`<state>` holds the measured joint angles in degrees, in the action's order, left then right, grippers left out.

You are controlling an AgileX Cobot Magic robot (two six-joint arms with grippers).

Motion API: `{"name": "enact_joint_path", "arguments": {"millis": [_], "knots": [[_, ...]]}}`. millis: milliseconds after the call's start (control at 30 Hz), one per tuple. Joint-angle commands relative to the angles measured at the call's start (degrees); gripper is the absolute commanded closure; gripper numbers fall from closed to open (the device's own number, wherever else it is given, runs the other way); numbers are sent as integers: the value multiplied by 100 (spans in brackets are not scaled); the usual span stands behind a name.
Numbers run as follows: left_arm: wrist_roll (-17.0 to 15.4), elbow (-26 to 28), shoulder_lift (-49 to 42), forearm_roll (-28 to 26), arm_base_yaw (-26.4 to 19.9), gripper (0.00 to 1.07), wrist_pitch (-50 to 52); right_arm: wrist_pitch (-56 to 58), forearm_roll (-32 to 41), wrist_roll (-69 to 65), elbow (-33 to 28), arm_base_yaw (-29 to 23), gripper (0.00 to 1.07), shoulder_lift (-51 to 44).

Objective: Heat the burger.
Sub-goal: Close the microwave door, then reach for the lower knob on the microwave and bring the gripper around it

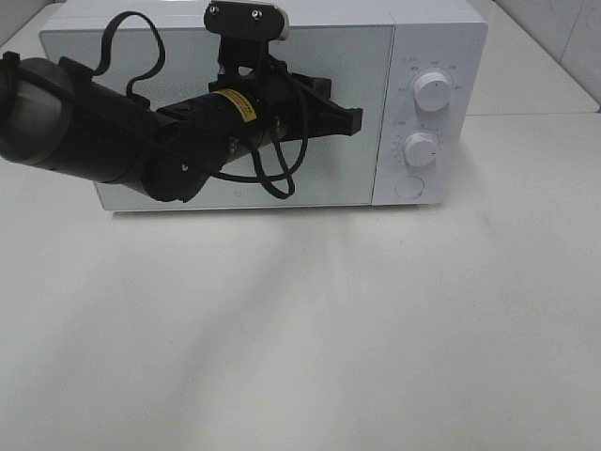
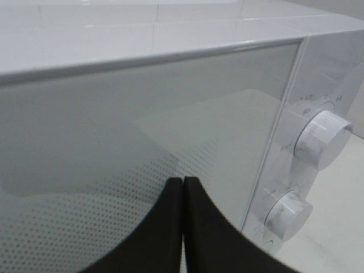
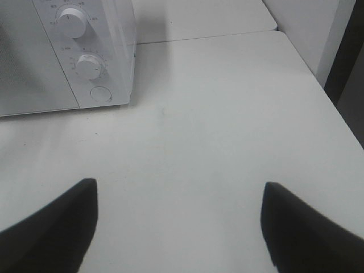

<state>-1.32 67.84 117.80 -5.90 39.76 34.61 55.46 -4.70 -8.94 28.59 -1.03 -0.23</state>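
Slippage worries me: the left gripper [image 2: 183,183], fingers [image 2: 162,233] pressed together, could skid across the microwave door [image 2: 114,142], missing the upper knob [image 2: 323,139].

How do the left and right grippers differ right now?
The black left gripper has its fingers pressed shut; the black right gripper has its fingers spread wide. The left points at the white microwave's glass door; the right hangs over the white table, away from the door. Both hold nothing.

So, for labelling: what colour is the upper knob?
White; upper knob shows best in right wrist view.
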Motion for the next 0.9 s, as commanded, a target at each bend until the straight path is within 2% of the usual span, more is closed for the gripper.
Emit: {"name": "enact_joint_path", "arguments": {"millis": [33, 333, 633, 667, 700, 733, 767, 800, 867, 900], "knots": [[-29, 103, -57, -619, -201, 107, 138, -40, 29, 0, -40, 29, 31, -143], [-6, 103, -355, -561, 218, 107, -539, -40, 29, 0, -40, 29, 31, -143], [-6, 103, -739, -458, 728, 107, -1879, -40, 29, 0, -40, 29, 31, -143], [-6, 103, -837, -195, 808, 98, -2389, -40, 29, 0, -40, 29, 31, -143], [-6, 103, -928, -46, 871, 79, -2859, -40, 29, 0, -40, 29, 31, -143], [-6, 103, -928, -46, 871, 79, -2859, -40, 29, 0, -40, 29, 31, -143], [-6, 103, -974, -17, 905, 68, -3128, -40, 29, 0, -40, 29, 31, -143], [-6, 103, -974, -17, 905, 68, -3128, -40, 29, 0, -40, 29, 31, -143], [-138, 103, -1220, -115, 951, 14, -4068, -40, 29, 0, -40, 29, 31, -143], [-138, 103, -1220, -115, 951, 14, -4068, -40, 29, 0, -40, 29, 31, -143]]}}
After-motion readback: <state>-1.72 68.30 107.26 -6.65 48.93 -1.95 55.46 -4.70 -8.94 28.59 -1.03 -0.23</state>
